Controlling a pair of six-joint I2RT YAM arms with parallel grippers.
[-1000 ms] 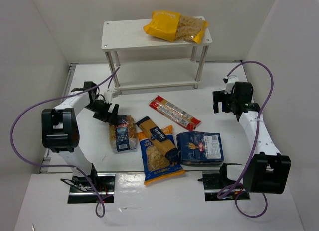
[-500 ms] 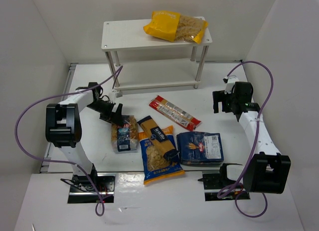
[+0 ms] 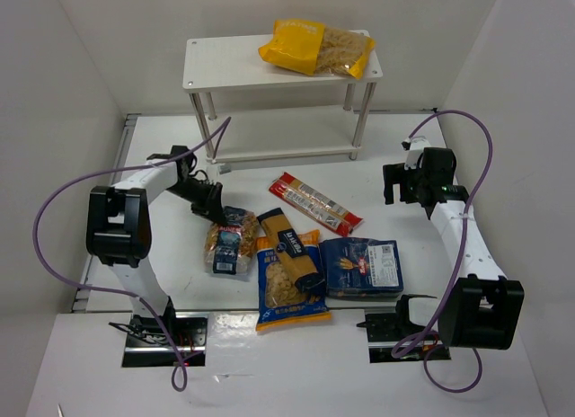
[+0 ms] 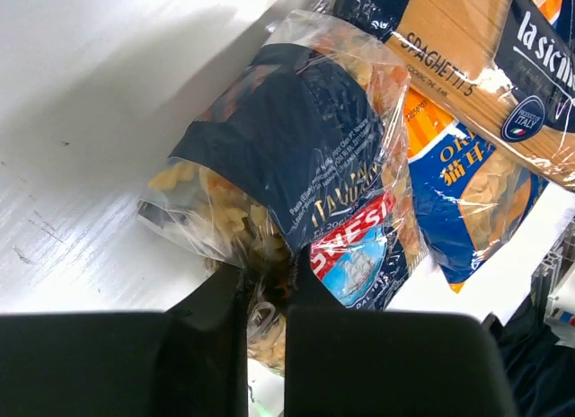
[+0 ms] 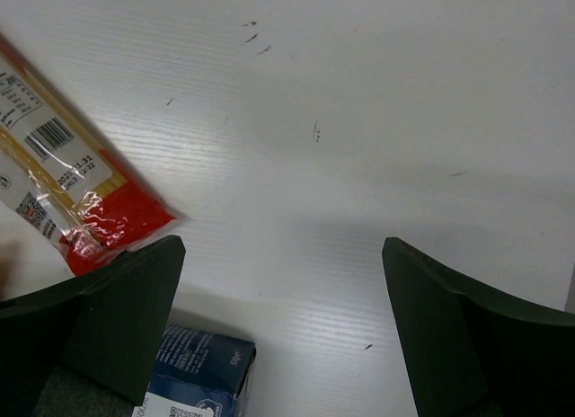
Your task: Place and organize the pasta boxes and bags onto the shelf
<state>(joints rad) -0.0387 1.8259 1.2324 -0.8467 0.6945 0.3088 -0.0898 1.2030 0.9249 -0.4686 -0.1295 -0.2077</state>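
My left pincer (image 3: 216,215) is clenched on the clear bag with dark blue label (image 3: 230,242). In the left wrist view the left pincer (image 4: 265,296) has its two black fingers (image 4: 211,341) drawn almost together, with crinkled plastic from one end of the clear bag (image 4: 287,156) pinched in the narrow slot between them. That bag lies on the white table (image 3: 162,264) at the left side of the pile, the rest of it resting flat, its spirals showing through the film. Just to its right, touching it, lies the long yellow box (image 3: 289,242), set slantwise on top of the blue-orange bag (image 3: 287,296); from my left wrist I see the long yellow box (image 4: 467,57) with the blue-orange bag (image 4: 467,201) under it. The flat dark blue pack (image 3: 361,266) lies against the right edge of the blue-orange bag. The long red-clear packet (image 3: 314,203) lies slantwise on the table between the pile and the shelf (image 3: 225,62). On the shelf's top board, toward the right end, rests the big yellow bag (image 3: 316,47). My right pincer (image 3: 393,185) is released and holds nothing. From the right wrist the right pincer (image 5: 283,246) has its fingers spread wide over bare table (image 5: 359,120), with the red end of the long red-clear packet (image 5: 63,183) and a corner of the flat dark blue pack (image 5: 198,372) at the left.
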